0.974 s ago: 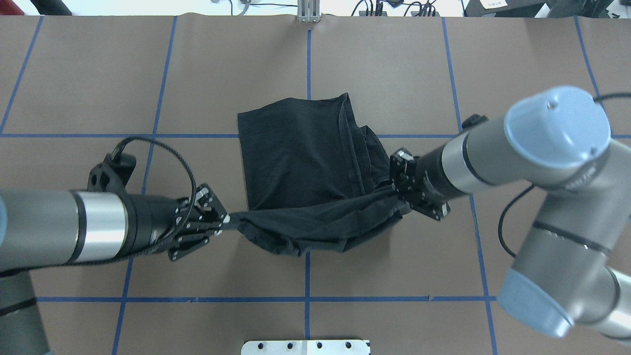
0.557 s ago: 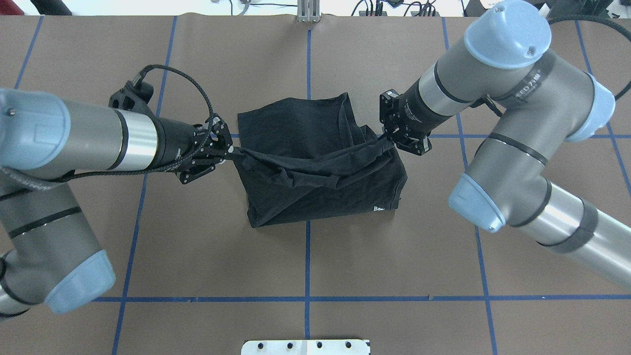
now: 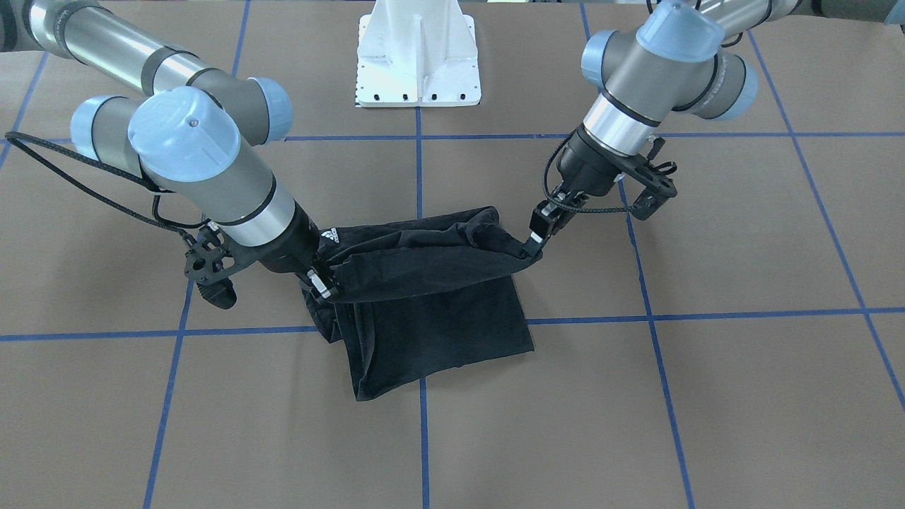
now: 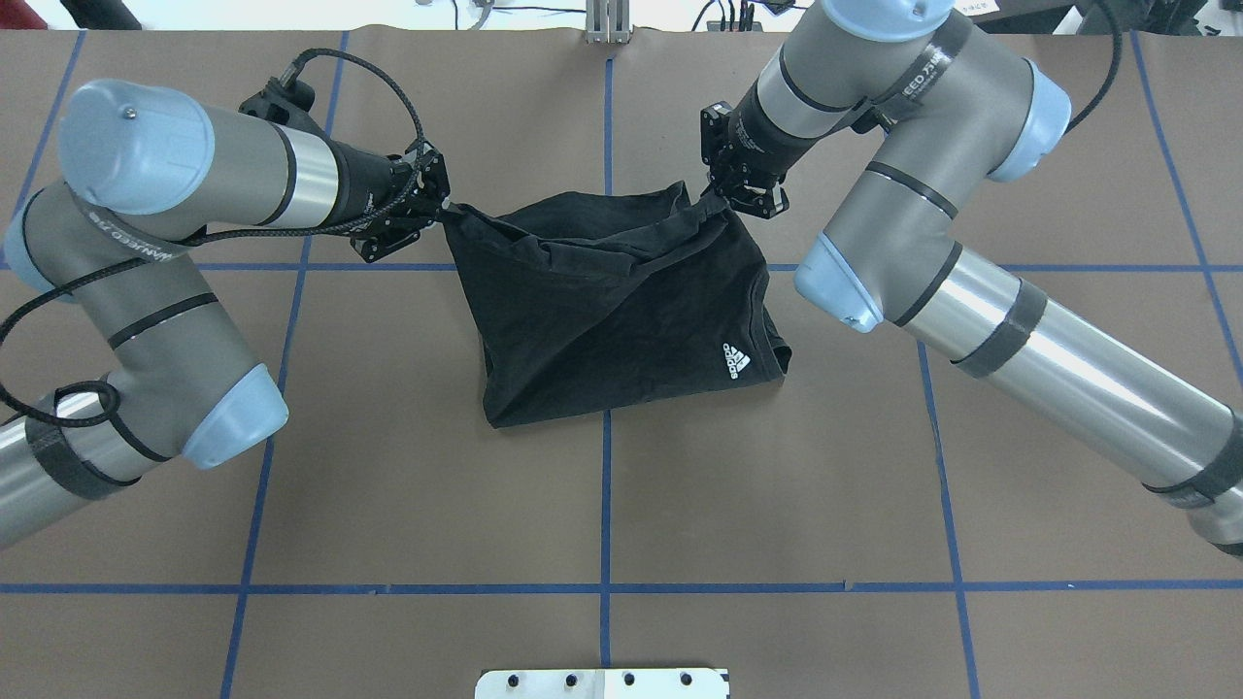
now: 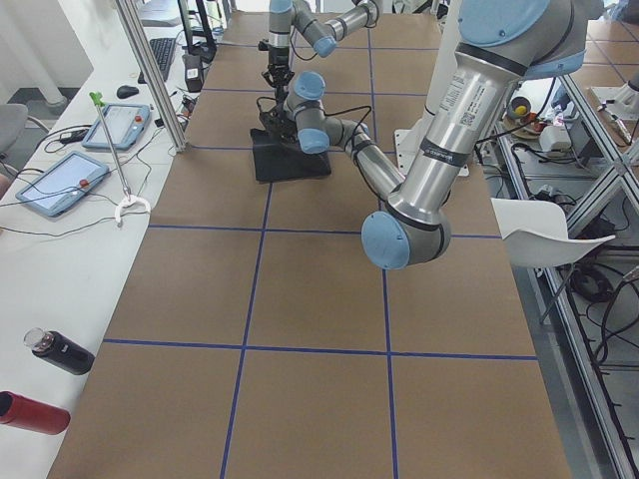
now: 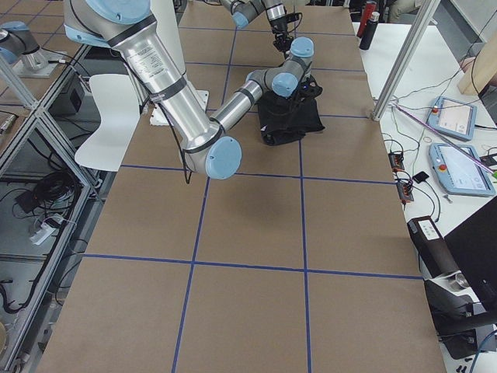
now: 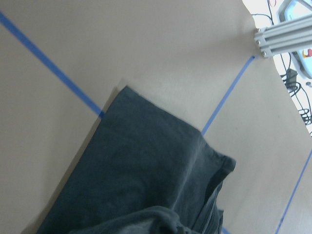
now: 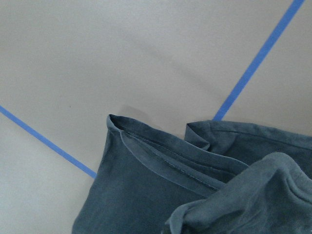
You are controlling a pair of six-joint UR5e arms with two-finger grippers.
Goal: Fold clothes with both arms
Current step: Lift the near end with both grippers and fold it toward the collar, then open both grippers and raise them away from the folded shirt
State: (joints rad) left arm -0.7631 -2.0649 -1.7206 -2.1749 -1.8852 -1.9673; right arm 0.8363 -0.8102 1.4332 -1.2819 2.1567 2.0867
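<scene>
Clamping black shorts edge w/ black left gripper & right gripper; fold prob. half done, lay-down + release pending.

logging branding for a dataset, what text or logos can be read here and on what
"adidas": under the white logo on the black shorts.
Lettering on a band of the left arm and of the right arm: too blurred to read.
Nothing else legible.
</scene>
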